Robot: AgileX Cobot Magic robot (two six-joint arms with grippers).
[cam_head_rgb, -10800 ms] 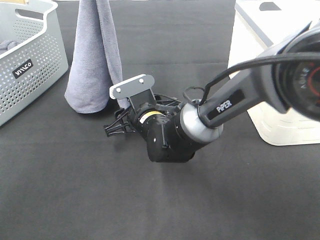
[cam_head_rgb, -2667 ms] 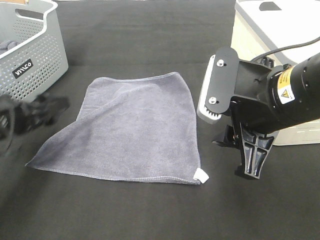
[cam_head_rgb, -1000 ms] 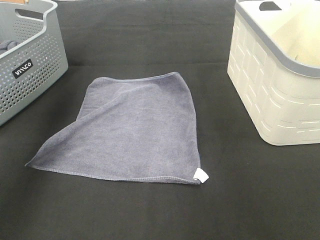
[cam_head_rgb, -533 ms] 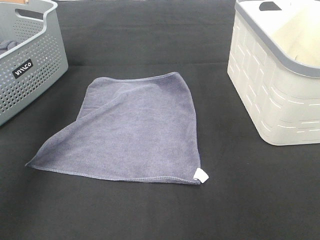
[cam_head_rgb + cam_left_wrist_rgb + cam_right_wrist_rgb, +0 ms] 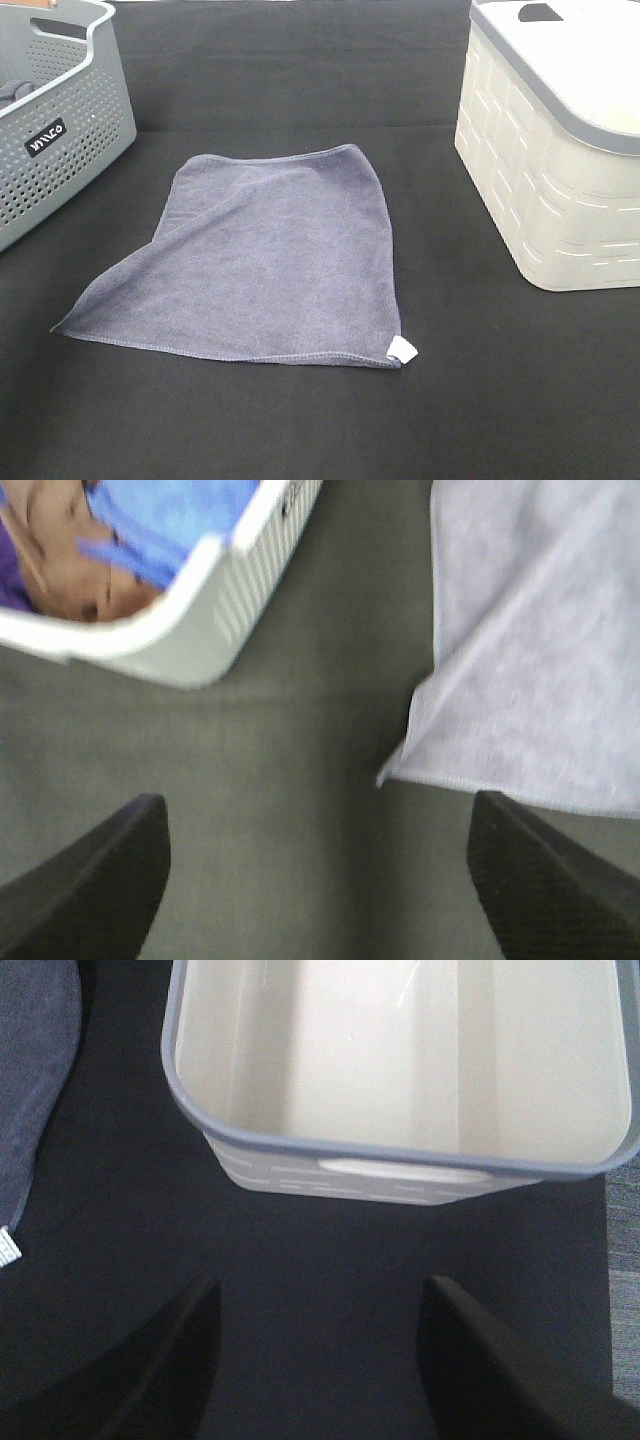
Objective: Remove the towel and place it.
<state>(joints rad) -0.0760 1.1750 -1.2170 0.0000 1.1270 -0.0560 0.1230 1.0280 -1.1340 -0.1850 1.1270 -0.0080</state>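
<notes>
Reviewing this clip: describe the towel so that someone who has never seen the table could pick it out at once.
Start from the black table: a grey perforated basket stands at its left edge and a cream bin at its right. Between them the towel lies spread flat, touching neither. It is the only soft thing on the bare table, greyish-lavender, with a small white tag at its near right corner.
</notes>
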